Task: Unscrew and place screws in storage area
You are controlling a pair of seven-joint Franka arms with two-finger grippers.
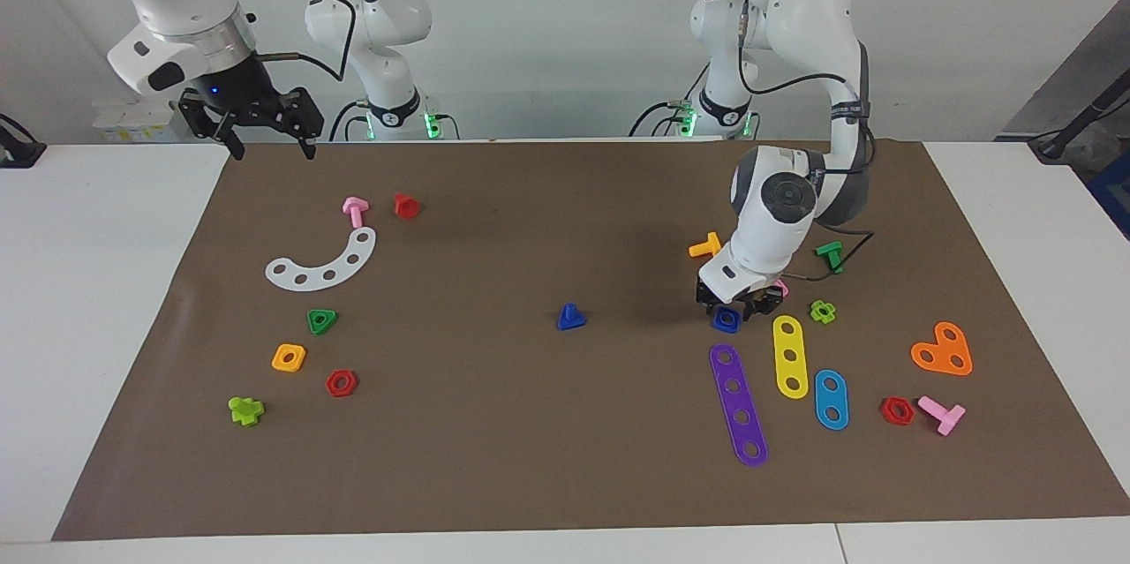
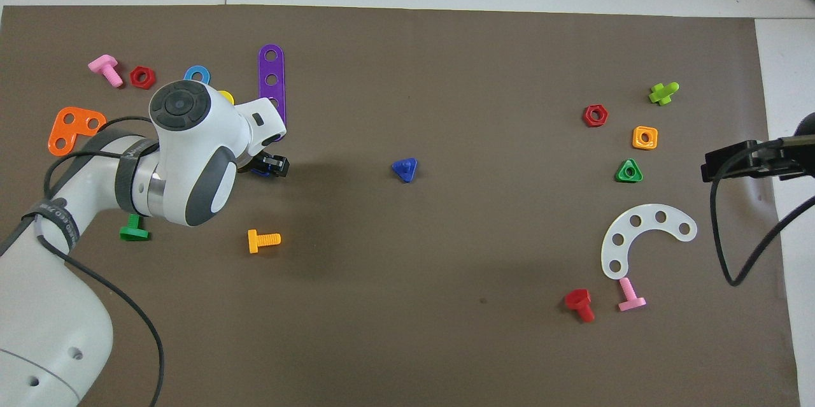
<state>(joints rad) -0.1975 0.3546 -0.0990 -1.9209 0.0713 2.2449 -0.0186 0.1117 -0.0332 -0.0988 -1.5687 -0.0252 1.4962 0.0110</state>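
The dark-blue square nut (image 1: 726, 319) lies flat on the brown mat, by the end of the purple strip (image 1: 738, 405) that is nearer the robots. My left gripper (image 1: 731, 313) hangs low over it, open, one finger on each side and the nut loose between them. The dark-blue bolt with the triangular head (image 1: 571, 317) stands alone on the middle of the mat (image 2: 404, 169). The storage area (image 1: 865, 343) is the mat around the loose parts at the left arm's end. My right gripper (image 1: 269, 140) waits open in the air above the mat's edge at the right arm's end.
Yellow strip (image 1: 791, 356), blue strip (image 1: 831, 399), orange plate (image 1: 943, 349), red nut (image 1: 897, 410), pink bolt (image 1: 942, 414) and orange bolt (image 1: 706, 246) crowd around the left gripper. A white curved strip (image 1: 322, 264) and several nuts lie at the right arm's end.
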